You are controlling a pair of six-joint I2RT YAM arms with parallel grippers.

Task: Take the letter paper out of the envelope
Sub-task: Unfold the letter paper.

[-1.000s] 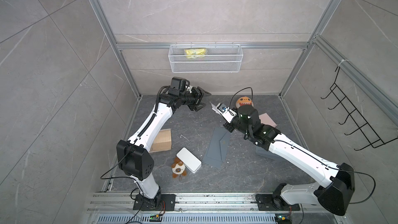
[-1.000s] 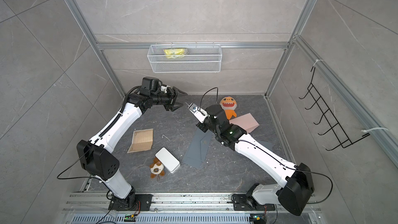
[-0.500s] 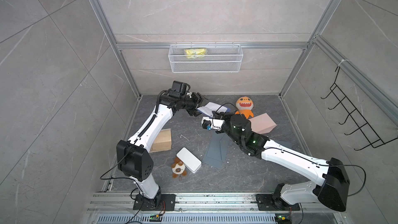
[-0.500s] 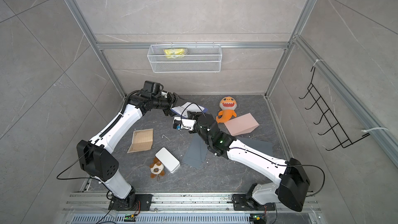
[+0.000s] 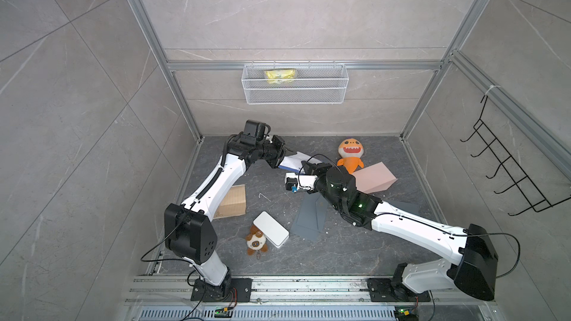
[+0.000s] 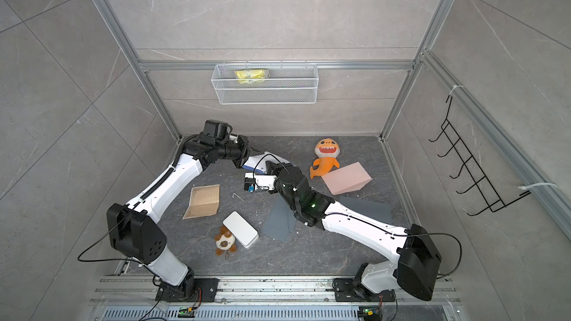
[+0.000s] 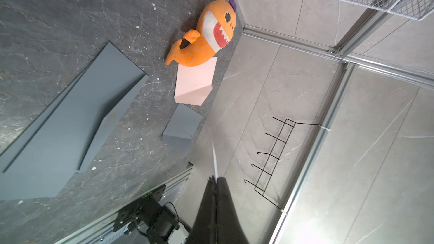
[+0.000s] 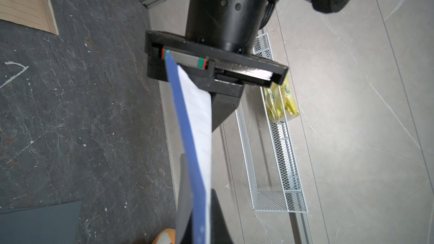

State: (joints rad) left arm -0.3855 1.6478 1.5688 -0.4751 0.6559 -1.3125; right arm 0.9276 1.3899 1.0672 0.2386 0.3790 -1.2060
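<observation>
A blue envelope (image 8: 183, 137) with lined white letter paper (image 8: 199, 113) sticking out of it hangs in the air between my two grippers, above the back of the floor. My right gripper (image 8: 199, 221) is shut on the envelope's near end. My left gripper (image 7: 215, 179) is shut on the far edge of the letter paper (image 7: 214, 158), which shows there only as a thin white line. In both top views the left gripper (image 5: 289, 152) and the right gripper (image 5: 306, 166) almost meet, with the envelope (image 5: 293, 162) (image 6: 262, 162) spanning them.
On the dark floor lie an orange shark plush (image 5: 349, 152), a pink folded sheet (image 5: 374, 177), grey envelopes (image 5: 309, 217), a brown lined sheet (image 5: 233, 202), a white box (image 5: 271, 233) and a small dog plush (image 5: 255, 242). A wire basket (image 5: 295, 91) and a hook rack (image 5: 506, 174) hang on the walls.
The right arm swung the envelope left toward the left gripper. The left gripper, open before, has shut on the paper's edge.
</observation>
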